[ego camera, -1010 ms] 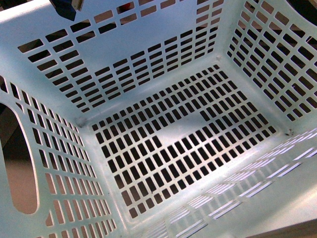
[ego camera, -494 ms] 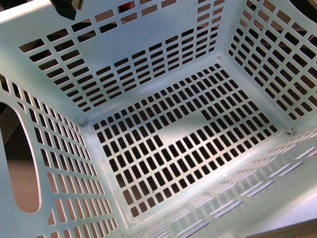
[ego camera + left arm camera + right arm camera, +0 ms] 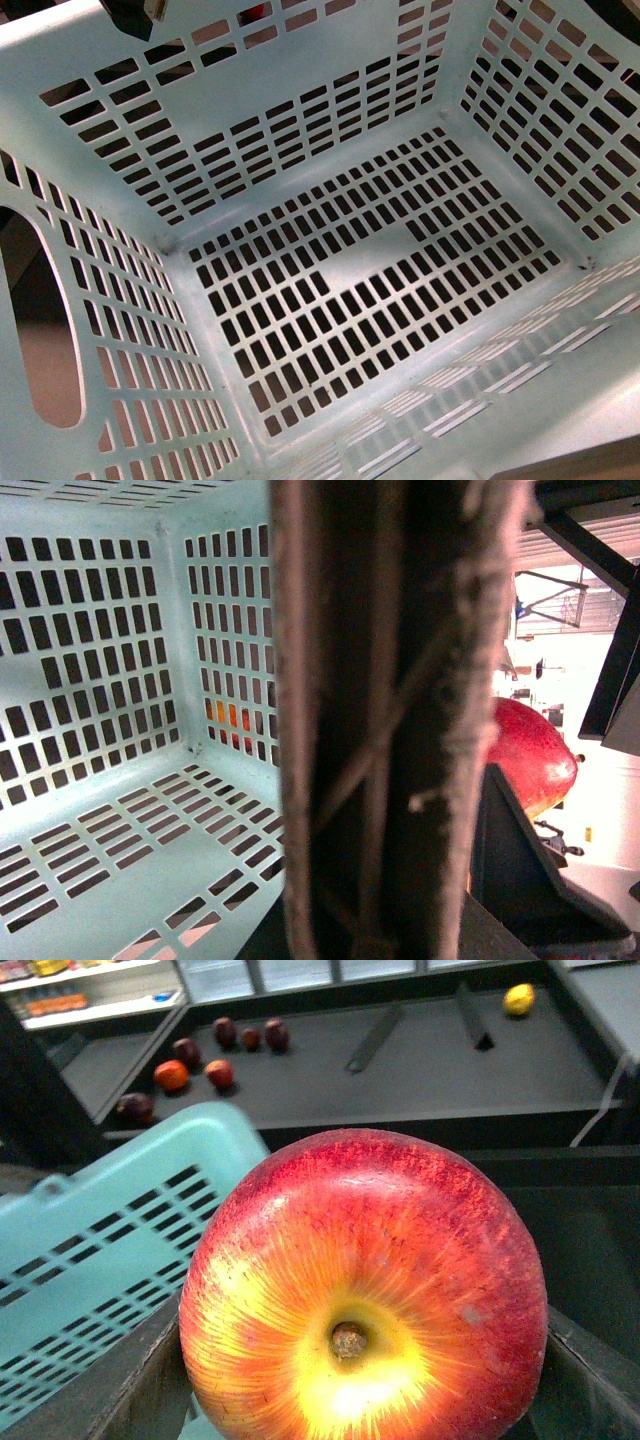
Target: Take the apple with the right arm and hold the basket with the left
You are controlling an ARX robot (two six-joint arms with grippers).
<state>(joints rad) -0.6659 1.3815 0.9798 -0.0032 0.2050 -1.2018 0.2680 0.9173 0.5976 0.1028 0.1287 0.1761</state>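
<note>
right gripper (image 3: 362,1400) is pinching the apple (image 3: 365,1280), dark fingers (image 3: 125,1390) pressing in from both sides, dimpled end facing the wrist camera. apple is hanging outside the basket (image 3: 95,1230), just beside its rim

left gripper (image 3: 395,910) is clamping the grey-brown handle (image 3: 380,680) of the basket. the handle is filling the whole gap between the jaws, so I'm reading it as pinched shut on it. from the left wrist, the apple is showing as a red bulge beyond the handle

front view is looking down into the basket, slotted floor and walls filling the frame, oval cut-out (image 3: 40,320) on the left wall

far behind, a dark shelf (image 3: 420,1060) is carrying an orange fruit (image 3: 171,1075), dark purple fruits (image 3: 225,1032) and a yellow fruit (image 3: 518,999)
</note>
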